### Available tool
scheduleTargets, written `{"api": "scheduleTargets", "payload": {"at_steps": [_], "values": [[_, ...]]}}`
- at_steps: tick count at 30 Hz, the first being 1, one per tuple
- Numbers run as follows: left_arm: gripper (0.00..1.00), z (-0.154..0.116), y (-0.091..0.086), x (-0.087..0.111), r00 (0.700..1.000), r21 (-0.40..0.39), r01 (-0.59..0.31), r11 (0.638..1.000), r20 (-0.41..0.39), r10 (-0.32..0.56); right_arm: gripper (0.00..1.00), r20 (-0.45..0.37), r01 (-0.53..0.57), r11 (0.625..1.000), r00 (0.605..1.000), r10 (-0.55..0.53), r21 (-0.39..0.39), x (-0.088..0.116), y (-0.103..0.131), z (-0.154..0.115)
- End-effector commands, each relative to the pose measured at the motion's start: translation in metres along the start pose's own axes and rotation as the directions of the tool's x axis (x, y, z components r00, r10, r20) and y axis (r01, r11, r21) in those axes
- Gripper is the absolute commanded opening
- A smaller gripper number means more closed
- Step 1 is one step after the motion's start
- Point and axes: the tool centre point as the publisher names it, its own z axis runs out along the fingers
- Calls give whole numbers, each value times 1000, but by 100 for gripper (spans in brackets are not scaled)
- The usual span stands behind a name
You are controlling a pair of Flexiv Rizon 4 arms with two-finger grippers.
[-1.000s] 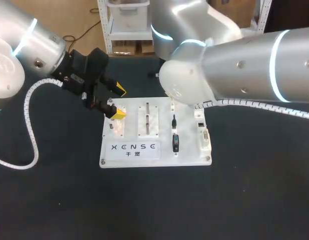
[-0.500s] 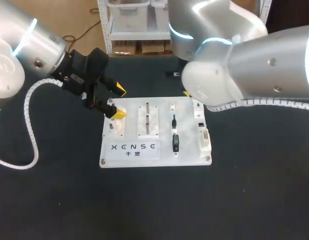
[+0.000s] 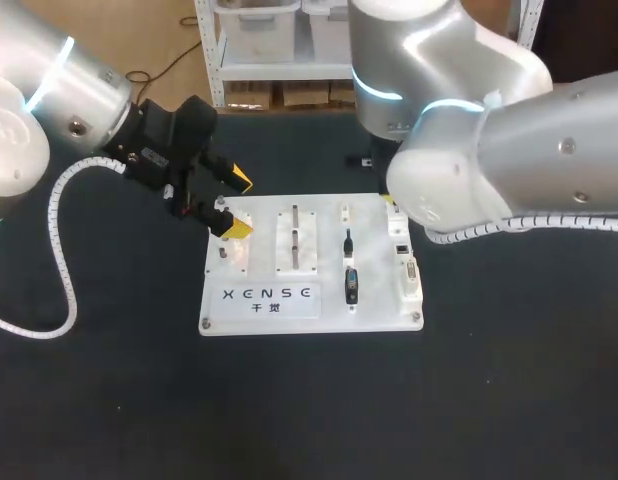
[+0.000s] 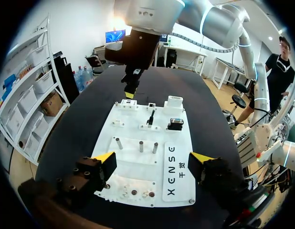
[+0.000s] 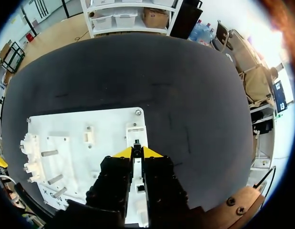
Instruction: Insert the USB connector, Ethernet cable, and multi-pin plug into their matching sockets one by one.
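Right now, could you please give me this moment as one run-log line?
left gripper: open, over end of white board | right gripper: over board's socket edge | multi-pin plug: on board, ungripped

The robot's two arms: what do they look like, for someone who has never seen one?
The left arm and right arm are thick, rounded silver-grey tubes with glowing pale-blue rings. A white spiral-wrapped cable trails from each. The left end effector is black and blocky with yellow tips; the right end effector is black too.
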Motion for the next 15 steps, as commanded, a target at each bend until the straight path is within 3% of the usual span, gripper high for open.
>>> {"api": "scheduleTargets", "payload": {"at_steps": [1,15], "values": [[100,0,1,0,1000,2,0,1000,-3,0,0,4,-2,1000,1000,2,3,1,-1,4],[100,0,1,0,1000,2,0,1000,-3,0,0,0,7,1000,1000,-7,2,0,1,9]]}}
